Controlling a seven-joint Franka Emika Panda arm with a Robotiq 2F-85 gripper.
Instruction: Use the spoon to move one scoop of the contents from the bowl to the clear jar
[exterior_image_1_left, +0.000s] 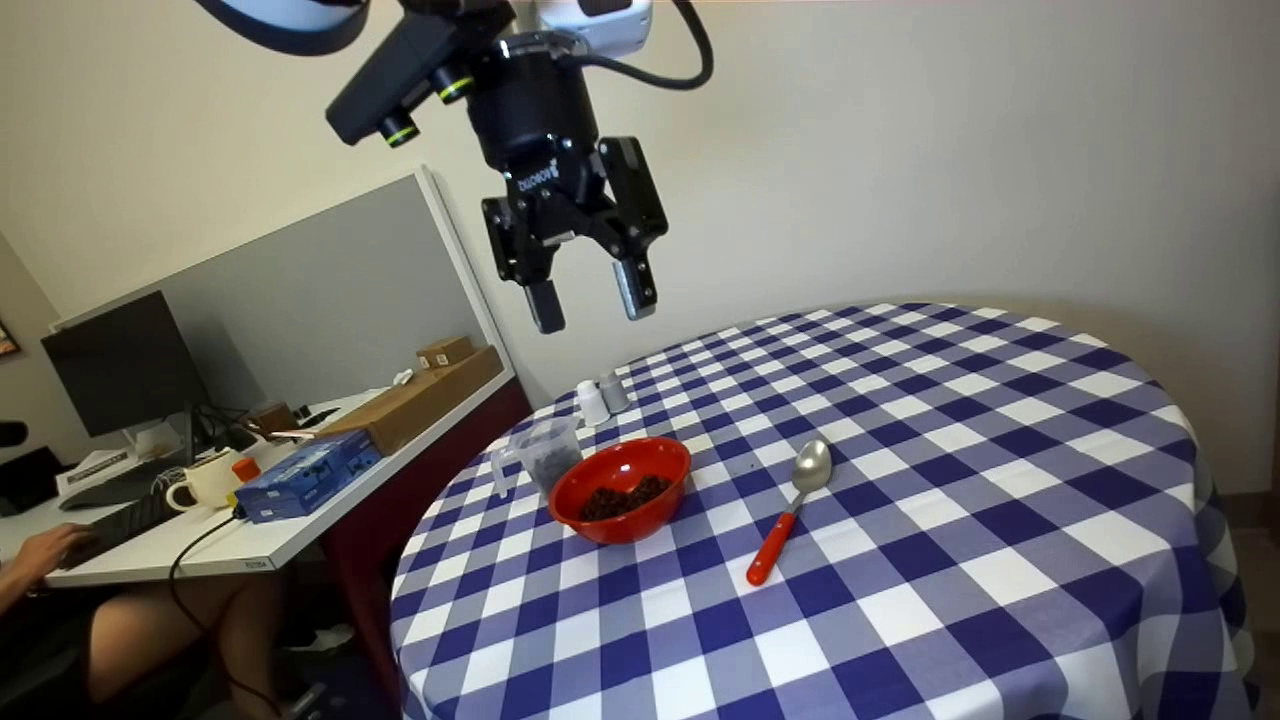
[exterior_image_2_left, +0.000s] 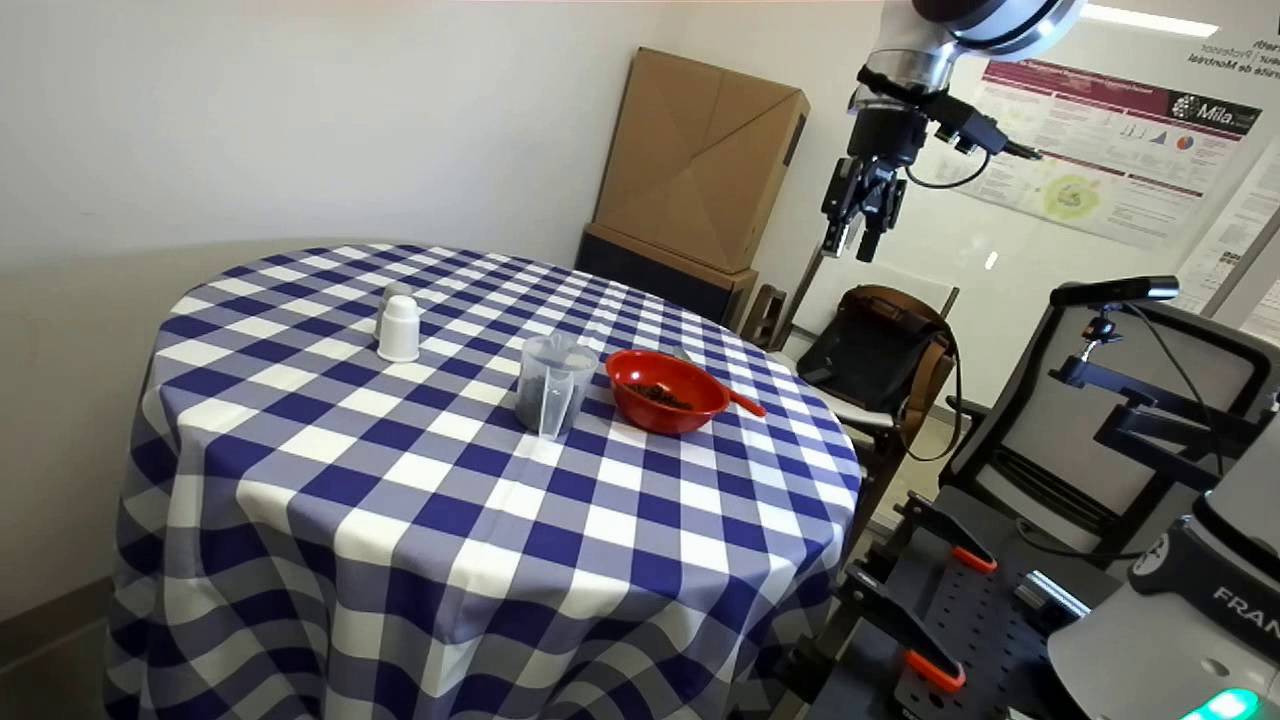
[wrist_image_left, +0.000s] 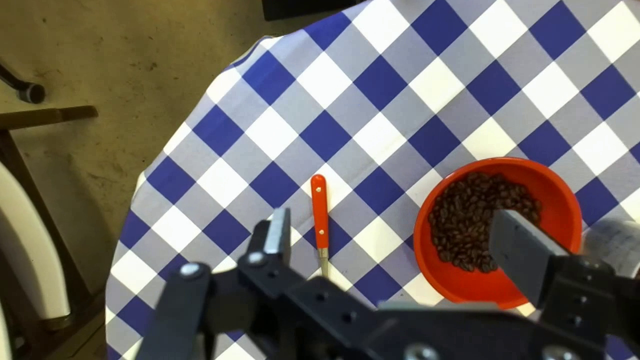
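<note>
The spoon (exterior_image_1_left: 775, 545) lies on the checkered cloth, apart from the red bowl (exterior_image_1_left: 630, 525). Its red handle also shows in the wrist view (wrist_image_left: 320, 212), where its scoop end is hidden behind the gripper; in an exterior view the bowl hides part of the spoon (exterior_image_2_left: 747, 403). The bowl (wrist_image_left: 560, 205) holds dark brown beans (wrist_image_left: 470, 220). The clear jar (exterior_image_2_left: 553, 390), a see-through jug with a handle, stands upright beside the bowl with dark stuff low inside; it is cut off in the wrist view (wrist_image_left: 612, 245). My gripper (exterior_image_1_left: 592, 300) is open and empty, high above the table.
A white shaker (exterior_image_2_left: 399, 330) and a grey shaker (exterior_image_1_left: 613, 390) stand on the table beyond the jar. The round table's edge (exterior_image_1_left: 1180, 430) curves near the spoon's side. A desk with boxes (exterior_image_1_left: 310, 475) and a seated person is beside the table.
</note>
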